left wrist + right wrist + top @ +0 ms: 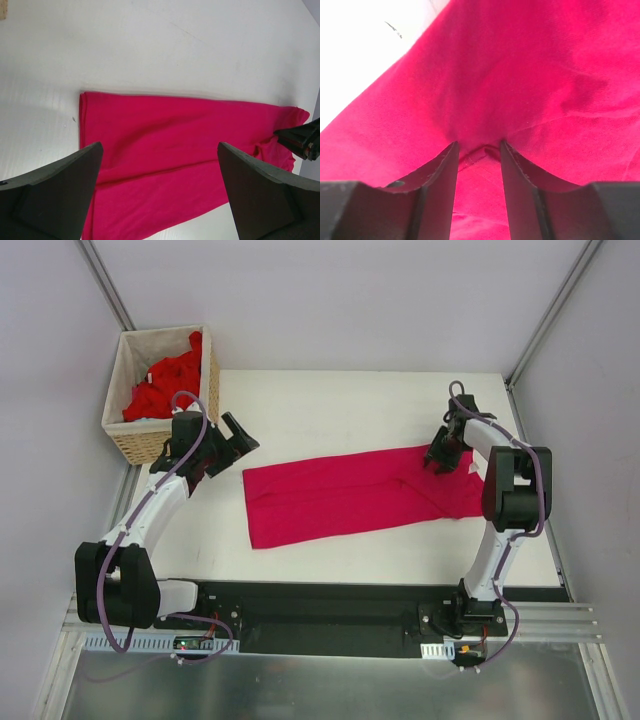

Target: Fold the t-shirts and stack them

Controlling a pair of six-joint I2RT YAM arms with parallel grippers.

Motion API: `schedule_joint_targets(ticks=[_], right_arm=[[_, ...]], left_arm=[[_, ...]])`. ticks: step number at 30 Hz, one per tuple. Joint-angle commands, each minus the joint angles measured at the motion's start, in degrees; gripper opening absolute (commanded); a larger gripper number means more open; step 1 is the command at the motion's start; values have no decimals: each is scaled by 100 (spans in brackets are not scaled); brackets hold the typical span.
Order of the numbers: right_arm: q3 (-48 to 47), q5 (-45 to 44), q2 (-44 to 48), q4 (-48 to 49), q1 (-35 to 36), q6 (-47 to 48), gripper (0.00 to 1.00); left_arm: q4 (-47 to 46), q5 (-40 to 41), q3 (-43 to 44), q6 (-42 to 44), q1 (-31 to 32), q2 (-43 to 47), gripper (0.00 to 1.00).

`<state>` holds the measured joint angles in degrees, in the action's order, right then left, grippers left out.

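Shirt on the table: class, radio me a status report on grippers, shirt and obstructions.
Left gripper open, hovering off shirt's left end. Right gripper closing on a fold at its right end. Shirt flat, folded lengthwise. Basket far left, apart from it.

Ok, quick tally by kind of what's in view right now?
Magenta t-shirt, laid out: 1
Red t-shirt heap, shirts not countable: 1
Wicker basket: 1
Claws: 2, left claw and right claw
Total: 5
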<state>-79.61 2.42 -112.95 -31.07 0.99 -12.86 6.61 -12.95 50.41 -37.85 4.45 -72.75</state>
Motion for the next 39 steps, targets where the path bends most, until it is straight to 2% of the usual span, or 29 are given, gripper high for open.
schedule_joint_targets(ticks=[1, 8, 16, 21, 23, 28, 39], right_arm=[[-168, 75, -17, 57, -20, -76, 39], [-168, 49, 71, 5, -29, -76, 26], [-55, 5, 325, -92, -20, -85, 19], [86, -22, 554, -119, -12, -111, 8], [139, -39, 598, -162, 15, -120, 1], [297, -74, 878, -224, 146, -146, 1], [1070, -548, 1951, -391, 1042, -138, 1]], left_arm=[[24, 73, 83, 146, 3, 6, 99], [33, 73, 74, 146, 3, -11, 99], [24, 38, 83, 111, 3, -55, 99], [24, -14, 83, 84, 3, -55, 99], [33, -23, 91, 76, 3, -55, 99], [33, -49, 109, 67, 3, -116, 99], [24, -138, 13, -21, 12, -55, 99]])
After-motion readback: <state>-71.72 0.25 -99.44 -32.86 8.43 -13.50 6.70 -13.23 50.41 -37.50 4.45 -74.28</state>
